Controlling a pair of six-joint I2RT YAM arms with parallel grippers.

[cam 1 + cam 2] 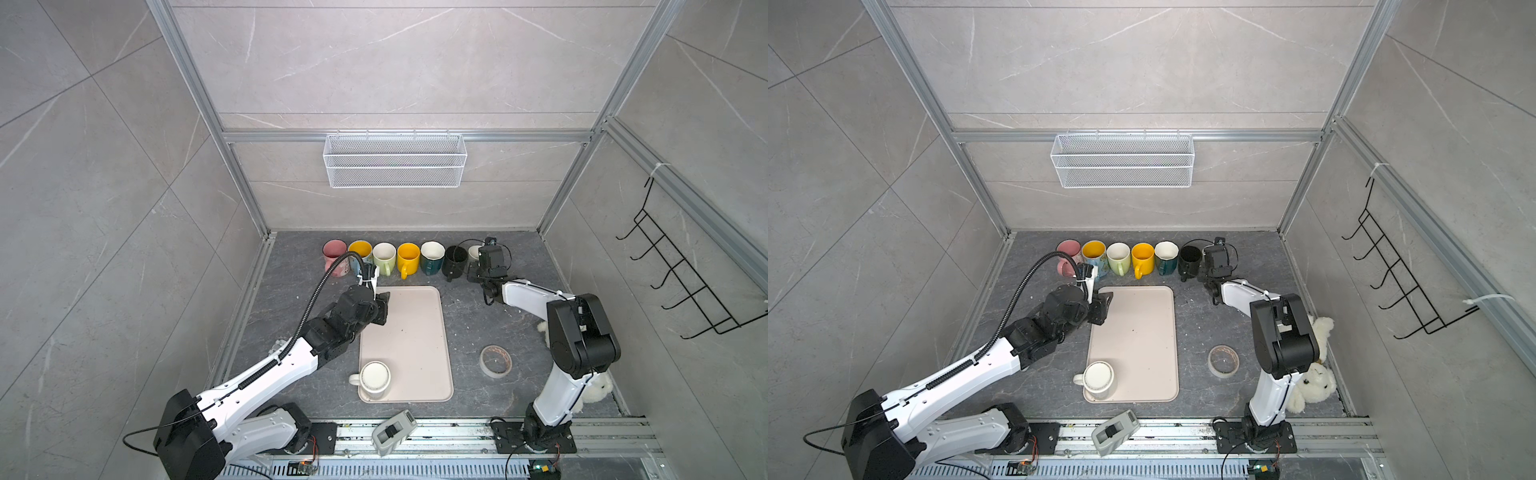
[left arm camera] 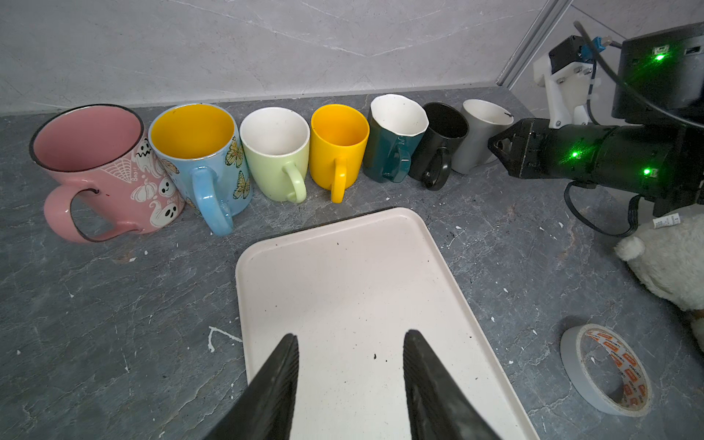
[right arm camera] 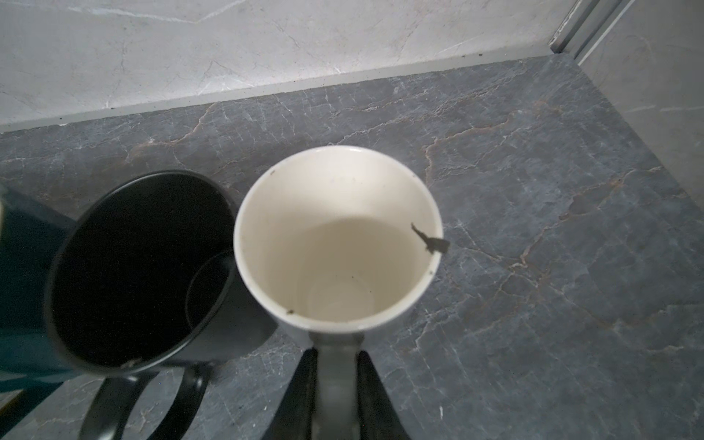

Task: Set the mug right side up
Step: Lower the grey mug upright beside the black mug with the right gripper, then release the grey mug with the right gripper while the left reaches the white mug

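You had the grey mug (image 3: 335, 259) standing mouth-up on the counter (image 3: 533, 228) beyond the tray's (image 1: 409, 332) far right corner. It closed a line of seven upright mugs (image 2: 274, 148) that ran along the wall (image 2: 266, 57) behind the tray, and it stood just beside the black mug (image 3: 133, 266). Your right gripper (image 3: 337, 354) sat at the grey mug's handle (image 3: 337, 381), one finger on each side and close against it. The wrist view was too blurred there for you to tell whether the jaws pinched the handle or only flanked it. Your left gripper (image 2: 350, 335) hung over the tray's far left part with its fingers spread and nothing between them. In the tray's near left corner a cream mug (image 1: 375, 376) stood bottom-up, its handle pointing past the tray's left edge, as both top views showed. A roll of tape (image 1: 495, 361) lay on the counter right of the tray. A white plush toy (image 1: 1312, 386) lay further right of the tray, partly hidden by your right arm (image 1: 1283, 332).
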